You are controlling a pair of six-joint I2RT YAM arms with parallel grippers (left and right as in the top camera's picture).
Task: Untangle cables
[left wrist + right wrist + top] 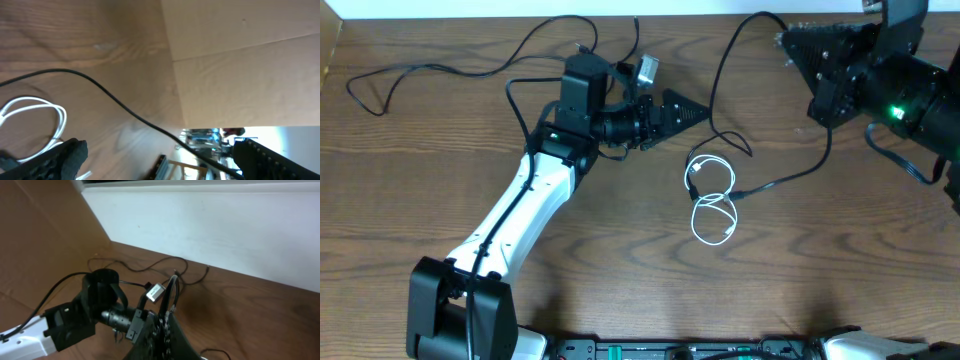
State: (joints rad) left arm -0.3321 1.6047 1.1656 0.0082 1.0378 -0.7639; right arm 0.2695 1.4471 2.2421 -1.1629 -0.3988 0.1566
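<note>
Wood worktop (820, 290): the white cable (712, 205) is coiled mid-surface, crossing a black cable (775, 184). Left gripper (692, 112) has its jaws spread, empty, near the coil; right gripper (792, 45) has its jaws pressed together. If you pull white alone, it likely drags black along and cinches the crossing.

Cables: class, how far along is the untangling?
Done: one black cable lies spread out at the left. In hand: a black cable, in the right tool; the left tool is open, the right tool shut. Left: the white cable lies looped, with a second black cable crossing it.
</note>
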